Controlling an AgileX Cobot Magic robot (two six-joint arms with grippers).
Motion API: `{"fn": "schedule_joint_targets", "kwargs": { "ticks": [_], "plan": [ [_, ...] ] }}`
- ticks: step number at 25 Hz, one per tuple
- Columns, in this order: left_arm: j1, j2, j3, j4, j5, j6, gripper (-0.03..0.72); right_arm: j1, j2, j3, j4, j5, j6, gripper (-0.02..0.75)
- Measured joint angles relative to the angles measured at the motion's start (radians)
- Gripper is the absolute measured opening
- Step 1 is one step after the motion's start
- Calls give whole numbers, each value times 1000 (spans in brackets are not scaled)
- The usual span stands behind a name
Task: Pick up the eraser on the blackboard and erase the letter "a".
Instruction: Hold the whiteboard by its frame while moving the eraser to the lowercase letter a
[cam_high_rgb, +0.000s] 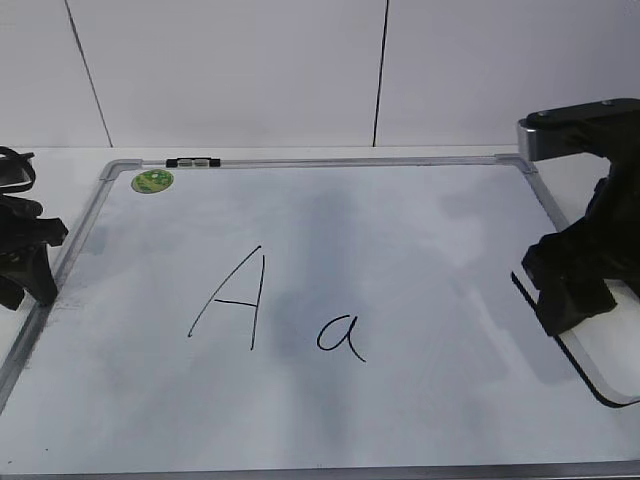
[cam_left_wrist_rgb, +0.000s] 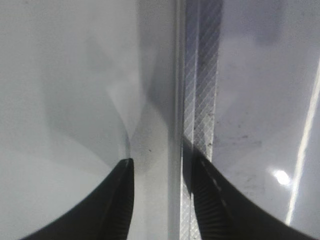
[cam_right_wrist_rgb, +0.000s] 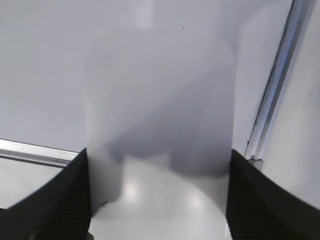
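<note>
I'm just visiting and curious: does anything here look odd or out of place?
Nothing looks spilled or broken. The blackboard has grey smudges around the capital A and the letter "a", like old wiping marks, and the left pincer hangs over its left frame.

Light is soft, cool and even, fairly bright. In the exterior view the blackboard (cam_high_rgb: 420, 260) shows broad faint grey shadows, one down its middle and a darker one beside the right arm; focus is soft and grainy. In the left wrist view a small glare spot and a bright streak sit at lower right, and the dark fingers (cam_left_wrist_rgb: 117, 205) are blurred. The right wrist view is hazy, with shadow between its fingers (cam_right_wrist_rgb: 65, 200) and pale glare patches below.
</note>
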Motion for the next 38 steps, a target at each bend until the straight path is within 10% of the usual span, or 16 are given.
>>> {"fn": "schedule_joint_targets", "kwargs": {
  "ticks": [6, 15, 38],
  "plan": [
    [0, 2, -2, 0, 2, 0, 278, 0, 0, 0, 0, 0, 0, 510],
    [-4, 4, -4, -19, 8, 0, 55, 0, 0, 0, 0, 0, -1, 510],
    [-4, 4, -4, -20, 8, 0, 50, 3, 317, -246, 55, -6, -81, 510]
  ]
}}
